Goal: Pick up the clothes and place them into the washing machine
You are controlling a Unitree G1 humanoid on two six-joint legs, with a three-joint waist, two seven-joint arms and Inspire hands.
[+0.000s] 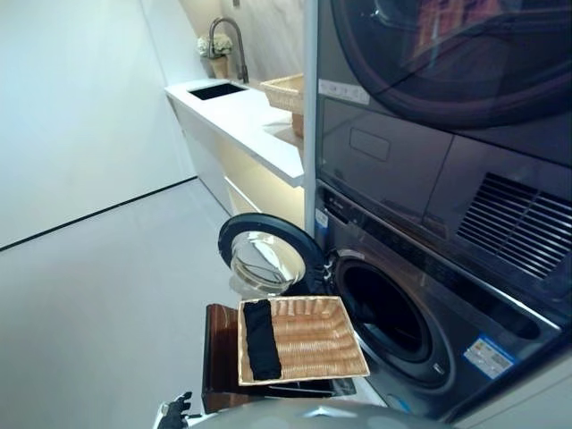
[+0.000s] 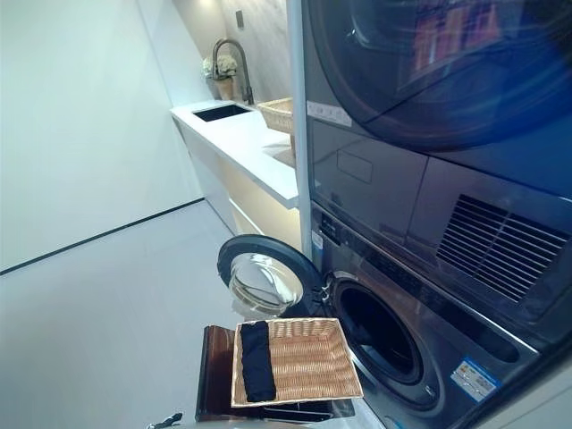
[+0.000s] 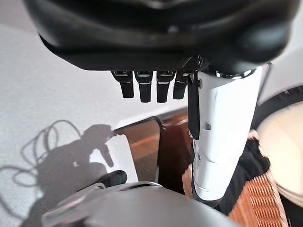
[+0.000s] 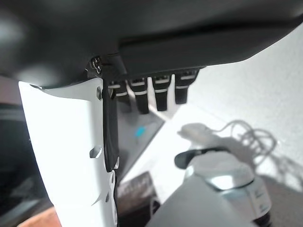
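Observation:
A black garment (image 1: pixel 261 338) lies folded along the left side of a flat wicker basket (image 1: pixel 313 344). The basket rests on a brown stool (image 1: pixel 218 357) in front of the washing machine. The machine's round door (image 1: pixel 264 259) is swung open to the left, and the dark drum opening (image 1: pixel 389 313) is unobstructed. My left hand (image 1: pixel 179 409) hangs low, left of the stool, fingers (image 3: pixel 147 87) straight and holding nothing; the garment (image 3: pixel 246 165) shows past its white thumb cover. My right hand (image 4: pixel 156 90) appears only in its wrist view, fingers straight and empty.
A dryer (image 1: pixel 447 89) is stacked on the washer. Behind, a white counter (image 1: pixel 241 116) holds a sink, a faucet (image 1: pixel 231 40), flowers and a second wicker basket (image 1: pixel 286 92). Grey floor (image 1: pixel 107 295) stretches to the left beside a white wall.

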